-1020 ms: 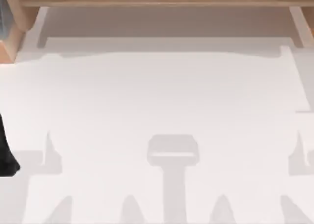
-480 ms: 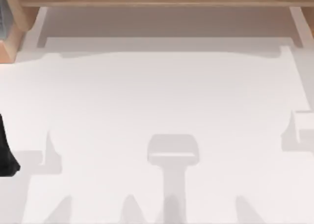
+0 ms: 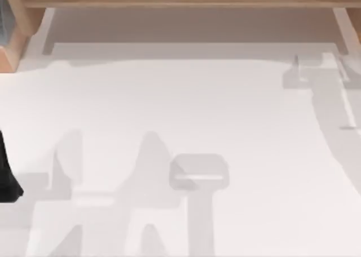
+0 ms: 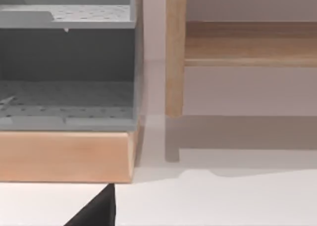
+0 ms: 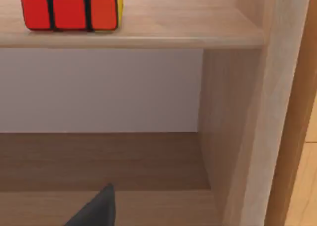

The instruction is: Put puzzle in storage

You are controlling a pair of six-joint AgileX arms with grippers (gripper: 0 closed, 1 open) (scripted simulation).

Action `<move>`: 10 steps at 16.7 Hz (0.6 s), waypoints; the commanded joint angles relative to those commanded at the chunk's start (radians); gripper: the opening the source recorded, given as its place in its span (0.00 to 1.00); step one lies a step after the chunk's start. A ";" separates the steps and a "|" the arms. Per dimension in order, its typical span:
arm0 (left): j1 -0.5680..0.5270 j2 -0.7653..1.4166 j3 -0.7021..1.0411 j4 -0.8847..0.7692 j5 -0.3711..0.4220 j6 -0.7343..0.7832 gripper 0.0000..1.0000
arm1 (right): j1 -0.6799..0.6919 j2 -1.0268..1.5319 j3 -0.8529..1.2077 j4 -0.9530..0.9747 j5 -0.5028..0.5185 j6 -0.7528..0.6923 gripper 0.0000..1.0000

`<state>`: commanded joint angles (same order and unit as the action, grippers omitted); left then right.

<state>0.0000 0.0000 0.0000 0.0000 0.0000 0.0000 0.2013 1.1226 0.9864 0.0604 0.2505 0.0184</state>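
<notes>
Right gripper (image 5: 94, 211) seen as a dark tip at lower left of right wrist frame, aimed into a wooden shelf unit (image 5: 233, 117); cannot tell if fingers apart or together; nothing visibly clamped. Puzzle cube (image 5: 71, 9) sat upper left of that frame, on upper shelf board (image 5: 163, 35), above and beyond the tip, red face toward the camera; right arm judged the nearer one. Left gripper (image 4: 96, 211) was a dark tip at lower left of left wrist frame, facing grey perforated bin (image 4: 67, 72) on wooden base (image 4: 64, 156); state unclear. White counter (image 3: 186, 110) carried arm shadows only; dark left arm (image 3: 7, 172) at left edge.
</notes>
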 joint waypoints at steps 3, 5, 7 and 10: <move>0.000 0.000 0.000 0.000 0.000 0.000 1.00 | 0.049 0.268 0.244 0.018 0.053 0.001 1.00; 0.000 0.000 0.000 0.000 0.000 0.000 1.00 | 0.079 0.400 0.375 0.035 0.079 0.000 1.00; 0.000 0.000 0.000 0.000 0.000 0.000 1.00 | 0.104 0.488 0.472 0.054 0.096 -0.001 1.00; 0.000 0.000 0.000 0.000 0.000 0.000 1.00 | 0.127 0.546 0.541 0.074 0.106 -0.002 1.00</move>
<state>0.0000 0.0000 0.0000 0.0000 0.0000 0.0000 0.3282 1.6688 1.5272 0.1341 0.3567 0.0167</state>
